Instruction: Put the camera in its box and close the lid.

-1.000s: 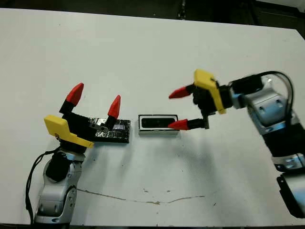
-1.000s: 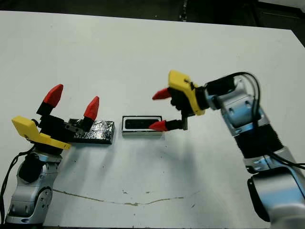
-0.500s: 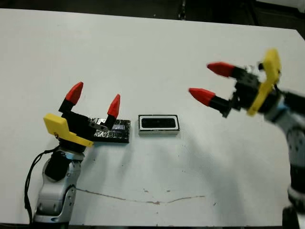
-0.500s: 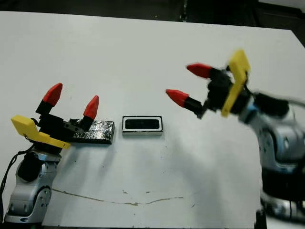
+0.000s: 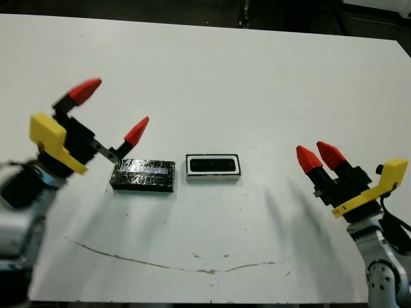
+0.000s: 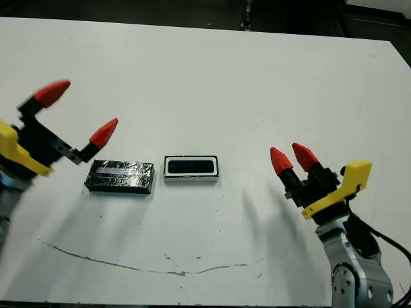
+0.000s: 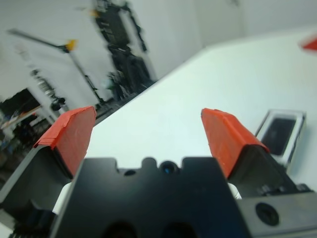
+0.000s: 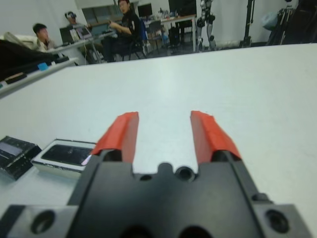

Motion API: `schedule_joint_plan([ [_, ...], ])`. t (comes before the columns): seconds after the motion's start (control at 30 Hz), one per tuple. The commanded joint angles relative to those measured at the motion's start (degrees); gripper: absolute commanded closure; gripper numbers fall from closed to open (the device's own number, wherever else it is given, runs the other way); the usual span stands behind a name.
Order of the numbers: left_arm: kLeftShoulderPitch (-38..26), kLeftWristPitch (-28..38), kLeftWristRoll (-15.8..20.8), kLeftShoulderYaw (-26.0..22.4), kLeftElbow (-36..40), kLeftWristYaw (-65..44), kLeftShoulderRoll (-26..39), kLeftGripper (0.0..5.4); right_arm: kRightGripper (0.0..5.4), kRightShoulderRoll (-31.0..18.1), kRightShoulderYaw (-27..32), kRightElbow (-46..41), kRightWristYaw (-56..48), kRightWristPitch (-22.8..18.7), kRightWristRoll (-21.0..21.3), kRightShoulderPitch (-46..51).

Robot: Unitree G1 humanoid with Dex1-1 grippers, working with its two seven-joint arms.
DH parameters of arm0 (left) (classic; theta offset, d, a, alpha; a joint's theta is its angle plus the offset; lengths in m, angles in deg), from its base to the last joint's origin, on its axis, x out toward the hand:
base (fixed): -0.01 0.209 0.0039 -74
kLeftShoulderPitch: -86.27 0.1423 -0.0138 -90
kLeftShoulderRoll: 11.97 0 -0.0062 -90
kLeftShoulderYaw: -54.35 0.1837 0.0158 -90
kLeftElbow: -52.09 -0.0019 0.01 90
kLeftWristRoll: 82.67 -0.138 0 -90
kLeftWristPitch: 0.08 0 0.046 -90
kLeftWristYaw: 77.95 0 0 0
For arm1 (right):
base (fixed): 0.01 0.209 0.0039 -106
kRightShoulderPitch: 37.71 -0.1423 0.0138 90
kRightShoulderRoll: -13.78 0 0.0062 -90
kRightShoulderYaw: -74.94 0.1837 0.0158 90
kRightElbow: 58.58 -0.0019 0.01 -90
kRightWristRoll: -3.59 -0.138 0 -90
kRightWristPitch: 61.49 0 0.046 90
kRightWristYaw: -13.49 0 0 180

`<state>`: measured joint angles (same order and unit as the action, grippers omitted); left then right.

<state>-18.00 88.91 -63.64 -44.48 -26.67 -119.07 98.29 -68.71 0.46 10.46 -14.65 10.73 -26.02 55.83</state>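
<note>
Two tools hang empty: left tool (image 5: pixel 110 110) wide, right tool (image 5: pixel 319 154) narrow; a careless grab could skid the lid (image 5: pixel 142 175) into the box (image 5: pixel 213 166).

Both hands (image 5: pixel 110 109) (image 5: pixel 319 154) empty, fingers apart.

No text, label, brand, number or sign can be read anywhere in these views, neither on the table nor in the room behind.
</note>
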Motion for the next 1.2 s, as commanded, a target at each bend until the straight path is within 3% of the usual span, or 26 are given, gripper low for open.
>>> schedule_joint_plan([
  [0.03,-5.7,-3.7,0.2,1.9,-4.1,-10.1,8.4,0.00,3.29,0.3,-0.3,0.6,1.4,1.9,-0.1,0.5],
  [0.2,-15.0,-7.4,-0.4,8.2,-11.1,-24.6,14.4,0.00,4.04,1.2,-1.1,0.3,5.4,1.9,0.2,0.0],
  [0.5,-25.0,-3.7,-0.7,16.0,-21.7,-42.9,12.1,0.00,5.39,0.4,-1.8,0.1,6.4,1.3,-0.9,-0.1],
  [0.9,-21.4,5.7,0.1,16.6,-23.1,-47.5,6.8,0.00,5.39,-0.5,-2.8,-0.4,8.2,0.7,-0.1,0.0],
  [1.03,-20.9,5.3,-1.0,18.2,-23.6,-48.5,6.4,0.00,5.39,-1.0,-3.5,-0.5,8.5,0.9,0.7,0.1],
  [1.2,-21.0,-0.4,-3.4,20.9,-22.4,-48.2,7.4,0.00,5.39,-1.0,-3.9,-0.9,9.0,0.9,1.1,0.3],
])
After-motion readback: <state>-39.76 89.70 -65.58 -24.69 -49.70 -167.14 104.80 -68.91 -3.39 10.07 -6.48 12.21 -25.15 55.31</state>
